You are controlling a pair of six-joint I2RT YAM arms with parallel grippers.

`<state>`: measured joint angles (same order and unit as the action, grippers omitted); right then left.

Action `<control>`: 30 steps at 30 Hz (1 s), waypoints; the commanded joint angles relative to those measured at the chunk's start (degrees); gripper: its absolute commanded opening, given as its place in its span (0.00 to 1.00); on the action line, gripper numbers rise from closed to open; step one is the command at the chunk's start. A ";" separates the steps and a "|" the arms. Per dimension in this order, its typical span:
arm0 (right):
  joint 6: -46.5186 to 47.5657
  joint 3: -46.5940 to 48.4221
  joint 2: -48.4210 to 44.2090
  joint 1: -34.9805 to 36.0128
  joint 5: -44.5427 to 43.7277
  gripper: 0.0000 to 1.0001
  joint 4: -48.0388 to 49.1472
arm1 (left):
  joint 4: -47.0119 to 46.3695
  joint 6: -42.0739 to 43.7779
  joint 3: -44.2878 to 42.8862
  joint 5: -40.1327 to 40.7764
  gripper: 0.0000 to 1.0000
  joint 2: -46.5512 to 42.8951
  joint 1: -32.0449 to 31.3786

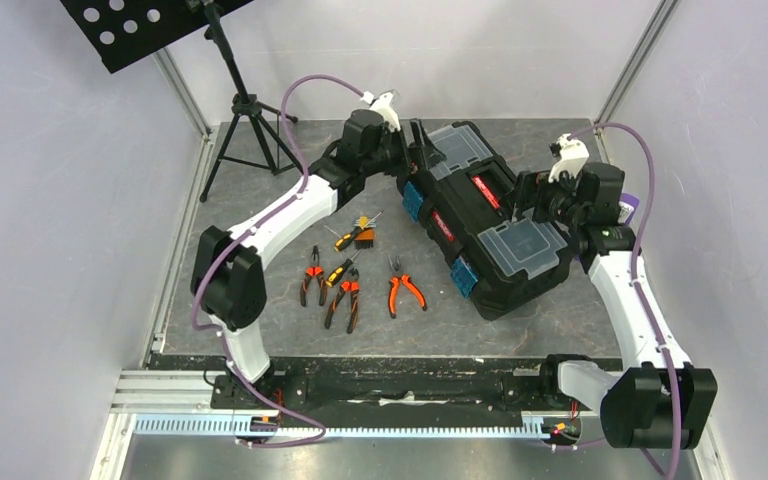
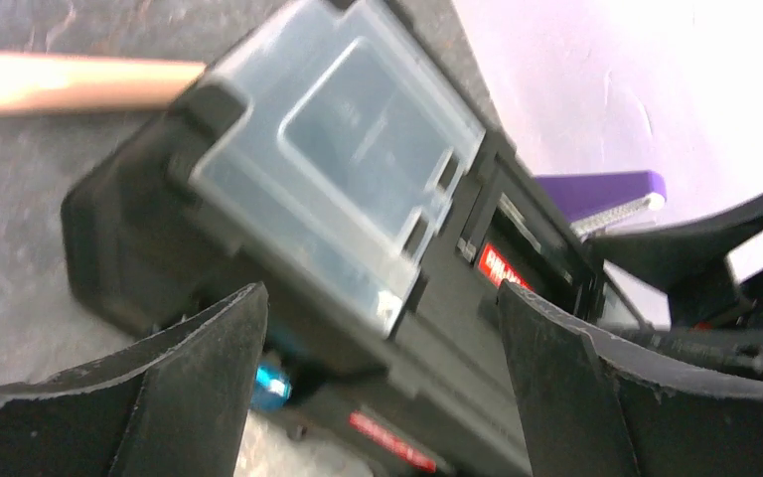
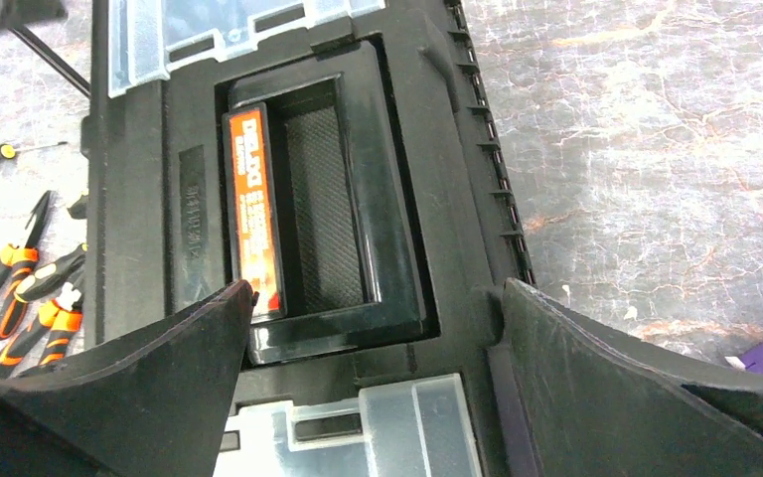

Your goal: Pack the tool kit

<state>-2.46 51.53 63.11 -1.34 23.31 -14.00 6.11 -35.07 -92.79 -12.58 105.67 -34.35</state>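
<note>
- Toolbox (image 1: 480,215): lid closed, lying diagonally right of centre on the surface (image 1: 430,335).
- Left end effector (image 2: 380,293): released, with fingers spread wide above the far clear-lidded compartment (image 2: 338,169), grasping nothing.
- Right end effector (image 3: 378,286): released, with fingers spread either side of the red-labelled handle (image 3: 382,179), grasping nothing.
- Pliers (image 1: 405,292) and screwdrivers (image 1: 355,235): loose on the surface, left of the toolbox, outside it.

Robotics lab test cell, plain white wall panels (image 1: 60,250) in aluminium framing (image 1: 182,92), left arm (image 1: 270,220) and right arm (image 1: 640,300) bolted to an aluminium rail (image 1: 175,388), tripod (image 1: 247,110) with perforated black board (image 1: 130,25), grey mat tabletop (image 1: 540,335).
</note>
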 commanded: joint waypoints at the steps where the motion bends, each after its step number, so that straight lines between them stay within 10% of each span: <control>1: -1.54 6.63 1.77 1.04 2.55 0.98 -3.08 | -5.51 -4.43 9.98 1.61 0.91 -11.01 1.26; 9: 4.36 17.88 11.56 1.05 -2.48 0.99 -8.85 | -9.53 -12.02 30.37 3.52 0.91 -25.17 1.72; 20: 8.35 20.46 20.24 3.66 -2.68 0.76 -15.70 | -14.62 -18.67 42.05 -1.23 0.91 -29.10 1.23; 25: 7.12 18.43 21.41 3.48 -3.20 0.51 -17.63 | -15.71 -19.35 42.64 -2.09 0.91 -27.68 -1.05; 30: 3.05 16.73 21.79 3.48 -2.34 0.49 -18.47 | -19.22 -22.44 44.81 -2.27 0.90 -25.79 -1.95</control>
<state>4.49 71.42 83.53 1.72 20.47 -26.87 -7.55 -53.06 -49.76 -13.67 78.39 -35.77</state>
